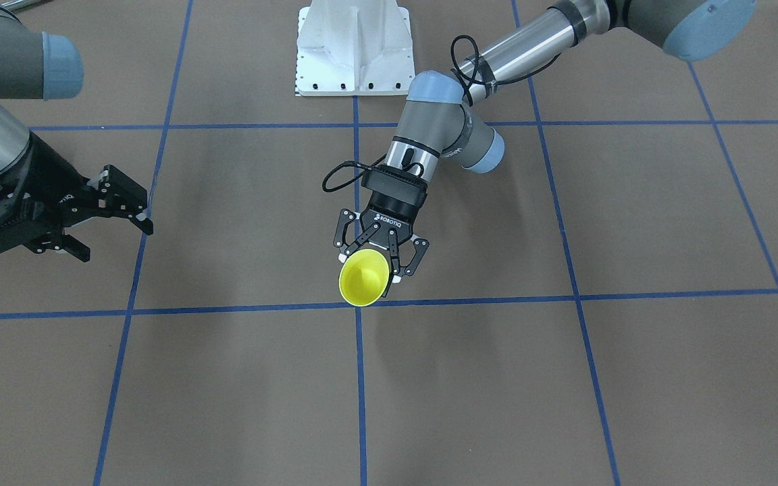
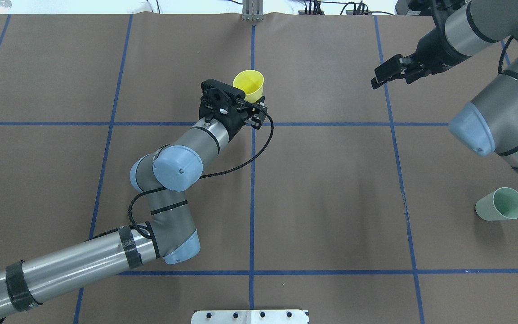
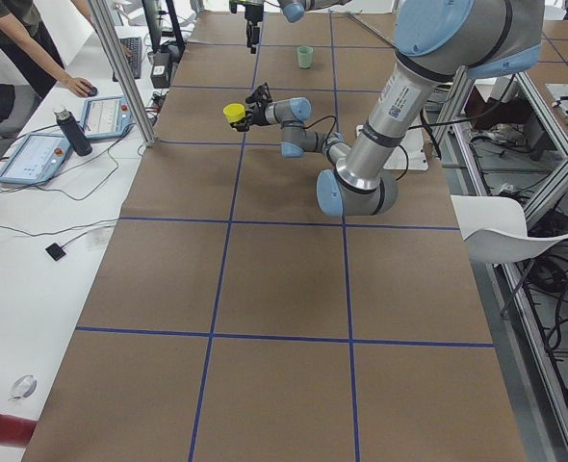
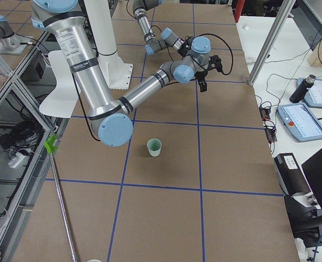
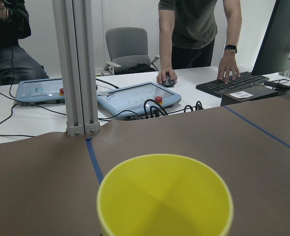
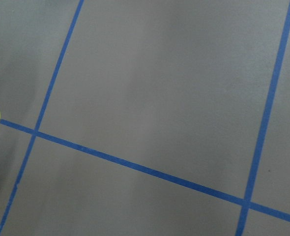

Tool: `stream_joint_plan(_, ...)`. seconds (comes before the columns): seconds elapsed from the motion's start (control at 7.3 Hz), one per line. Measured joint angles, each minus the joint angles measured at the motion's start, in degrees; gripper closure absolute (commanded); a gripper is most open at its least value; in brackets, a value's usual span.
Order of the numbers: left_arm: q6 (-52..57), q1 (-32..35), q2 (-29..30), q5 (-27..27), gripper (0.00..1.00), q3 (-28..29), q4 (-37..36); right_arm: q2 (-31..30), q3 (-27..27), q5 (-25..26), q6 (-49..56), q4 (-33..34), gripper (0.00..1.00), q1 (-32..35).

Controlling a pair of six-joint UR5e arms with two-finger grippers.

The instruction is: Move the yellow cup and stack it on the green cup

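My left gripper [image 1: 377, 262] is shut on the yellow cup [image 1: 363, 277] and holds it by the side near the table's middle, mouth tipped toward the far side. The cup also shows in the overhead view [image 2: 248, 84], in the exterior left view [image 3: 233, 113], and fills the bottom of the left wrist view [image 5: 164, 196]. The green cup [image 2: 501, 204] stands upright on the table at my right side, near the robot, and also shows in the exterior right view [image 4: 154, 147]. My right gripper [image 1: 115, 226] is open and empty, off the table, far from both cups.
The brown table [image 2: 331, 180] carries a grid of blue tape lines. The white robot base [image 1: 353, 47] is at the near edge. An aluminium post [image 5: 78, 69] stands at the far edge, with tablets, a keyboard and operators [image 5: 199, 29] beyond it.
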State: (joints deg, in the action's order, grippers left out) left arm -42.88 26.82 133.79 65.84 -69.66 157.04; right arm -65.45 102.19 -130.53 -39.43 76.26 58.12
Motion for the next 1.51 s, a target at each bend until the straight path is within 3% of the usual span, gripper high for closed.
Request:
stream_joint_plan(0.27,7.61,1.99,-0.40,7.92,0.68,0.10,5.59,2.94,-1.28,1.14,-0.72,0.06,0.01,-1.82)
stream_joint_plan(0.55,13.50,3.08,-1.88,13.34,0.52,0.03,11.90,5.42,-2.84,1.67,-1.24,0.05,0.01,-3.02)
stream_joint_plan(0.96,20.59,2.73,-5.42,14.88,0.49,-0.17,18.94,10.20,-5.36,1.94,-6.25,0.04,0.01,-4.96)
stream_joint_plan(1.37,21.23,2.48,-6.16,14.93,0.48,-0.21,20.54,16.14,-8.82,4.60,-11.39,-0.03,0.02,-8.41)
stream_joint_plan(1.51,21.25,2.45,-6.19,14.93,0.49,-0.21,20.60,18.46,-10.64,6.20,-12.61,0.00,0.09,-9.78)
